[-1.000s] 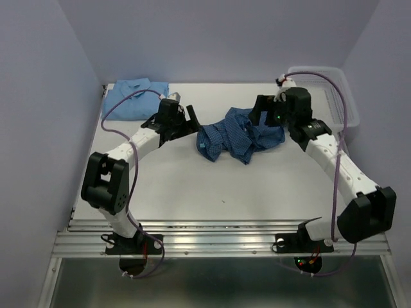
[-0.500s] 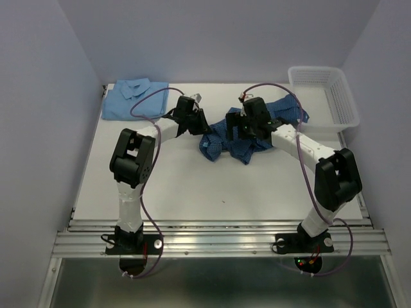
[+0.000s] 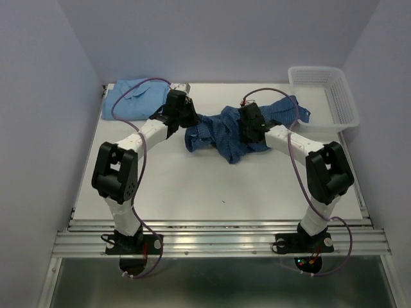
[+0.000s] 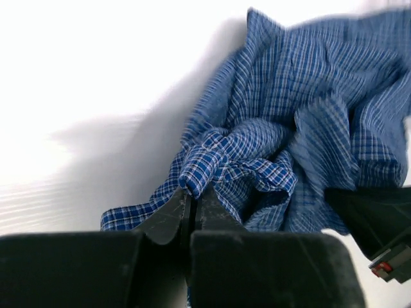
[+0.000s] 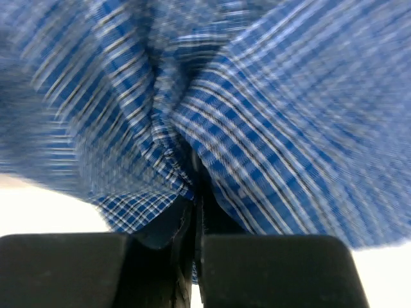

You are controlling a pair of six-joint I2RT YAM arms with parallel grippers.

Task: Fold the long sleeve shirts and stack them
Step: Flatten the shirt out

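Observation:
The dark blue checked shirt (image 3: 221, 131) lies crumpled at the middle of the table, one part trailing toward the back right. My left gripper (image 3: 186, 117) is at its left edge, shut on a bunched fold of the checked cloth (image 4: 204, 168). My right gripper (image 3: 246, 128) sits on the shirt's middle, shut on a pinch of the same cloth (image 5: 192, 173), which fills that wrist view. The light sky blue shirt (image 3: 131, 97) lies folded flat at the back left corner, behind the left arm.
A white mesh basket (image 3: 324, 93) stands at the back right corner, next to the trailing end of the checked shirt. The table's white surface (image 3: 212, 186) stretches from the shirts to the front edge. Purple cables loop over both arms.
Both grippers went from open to shut on the checked shirt. The left one has pulled its edge leftward, and the right arm swung in from the basket side to the shirt's middle.

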